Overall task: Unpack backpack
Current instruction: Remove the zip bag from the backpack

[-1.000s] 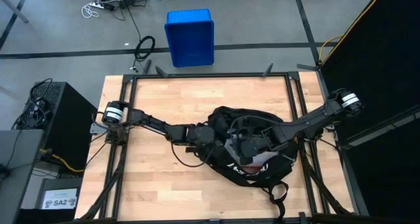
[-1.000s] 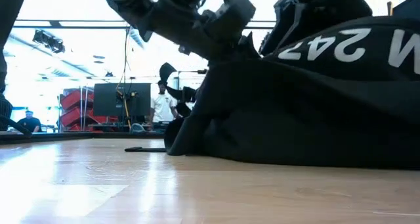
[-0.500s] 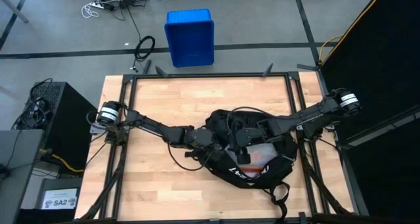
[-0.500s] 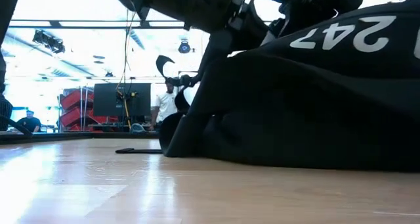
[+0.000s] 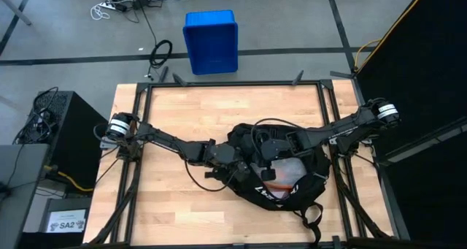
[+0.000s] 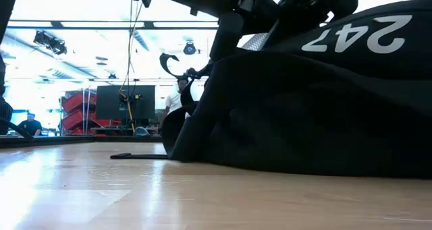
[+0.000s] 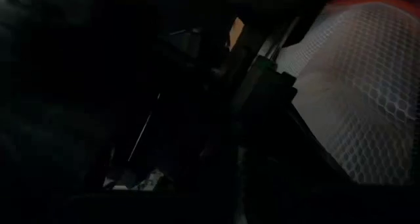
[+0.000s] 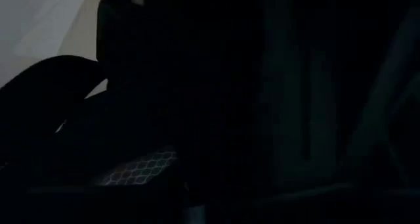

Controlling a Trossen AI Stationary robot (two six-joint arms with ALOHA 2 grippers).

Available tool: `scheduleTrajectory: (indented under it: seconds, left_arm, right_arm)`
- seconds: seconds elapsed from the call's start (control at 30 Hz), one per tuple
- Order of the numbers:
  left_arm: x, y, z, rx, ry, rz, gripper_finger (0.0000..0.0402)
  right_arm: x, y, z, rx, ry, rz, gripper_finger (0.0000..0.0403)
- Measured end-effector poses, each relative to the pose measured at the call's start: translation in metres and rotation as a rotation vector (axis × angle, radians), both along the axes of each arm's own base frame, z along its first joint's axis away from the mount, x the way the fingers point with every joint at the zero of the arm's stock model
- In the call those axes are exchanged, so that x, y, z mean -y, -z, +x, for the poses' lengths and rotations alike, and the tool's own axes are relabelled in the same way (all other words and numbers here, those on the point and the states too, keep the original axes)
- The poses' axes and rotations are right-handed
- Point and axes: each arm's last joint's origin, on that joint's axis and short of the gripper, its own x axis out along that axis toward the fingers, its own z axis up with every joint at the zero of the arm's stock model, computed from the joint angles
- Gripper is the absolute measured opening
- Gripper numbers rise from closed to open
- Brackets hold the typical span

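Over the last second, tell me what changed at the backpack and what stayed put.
The backpack was drawn open wider, baring more of a pale mesh item with a red edge inside. The right gripper shifted deeper over the opening, toward the left arm. In the low view the bag's lettered side rose and slid right. The left gripper stayed at the bag's left edge; the blue crate and the table did not move.

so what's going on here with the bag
Two robot arms are working on a black backpack lying on the wooden table. The left gripper is shut at the bag's left edge, apparently holding the fabric. The right gripper reaches down into the opening, where something pale and orange-red with a mesh cover shows. Nothing has been taken out yet.
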Motion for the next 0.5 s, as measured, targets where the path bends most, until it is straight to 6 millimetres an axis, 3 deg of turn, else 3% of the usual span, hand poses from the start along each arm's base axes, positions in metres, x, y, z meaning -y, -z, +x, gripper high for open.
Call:
scheduleTrajectory:
  seconds: [0.17,0.5]
  left_arm:
    - [0.004,-0.015,-0.008,0.014,-0.024,0.057,0.0003]
    - [0.006,-0.075,-0.040,0.146,-0.100,0.133,0.0001]
  right_arm:
    - [-0.005,-0.019,0.005,0.047,0.006,-0.101,0.0072]
    - [-0.005,-0.095,0.017,0.189,-0.012,-0.291,0.0069]
